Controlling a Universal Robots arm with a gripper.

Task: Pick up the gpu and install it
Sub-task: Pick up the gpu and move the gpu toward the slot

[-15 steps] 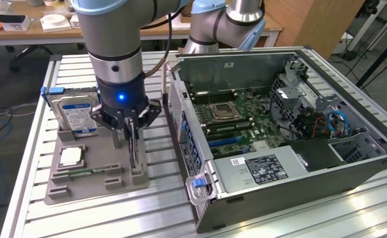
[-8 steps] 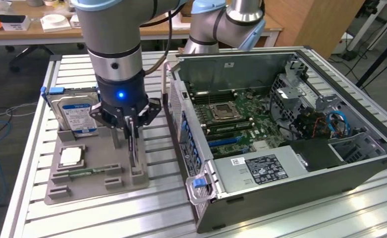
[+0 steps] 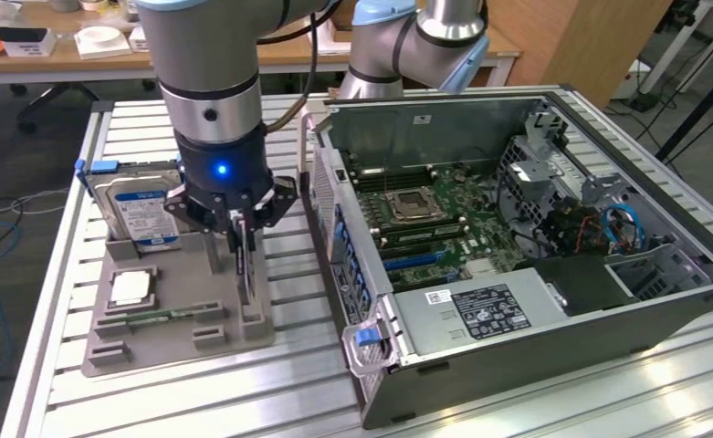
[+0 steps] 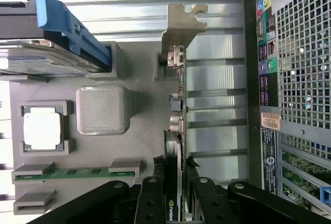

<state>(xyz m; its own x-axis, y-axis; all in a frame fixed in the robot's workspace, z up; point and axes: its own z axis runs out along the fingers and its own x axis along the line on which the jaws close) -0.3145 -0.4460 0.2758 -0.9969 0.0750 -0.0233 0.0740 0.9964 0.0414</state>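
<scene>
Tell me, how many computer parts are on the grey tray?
4: hard drive at the far end, square chip mid-tray, memory stick nearest, graphics card upright in the gripper. None look hidden.

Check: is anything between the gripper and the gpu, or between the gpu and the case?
Nothing between gripper and gpu: its fingers clamp the card's edge. The case's rear wall stands between the holder and the open motherboard.

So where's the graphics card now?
The graphics card stands on edge in the grey tray at the exterior view's left, under the pincer, between the hard drive and the open computer case.
</scene>
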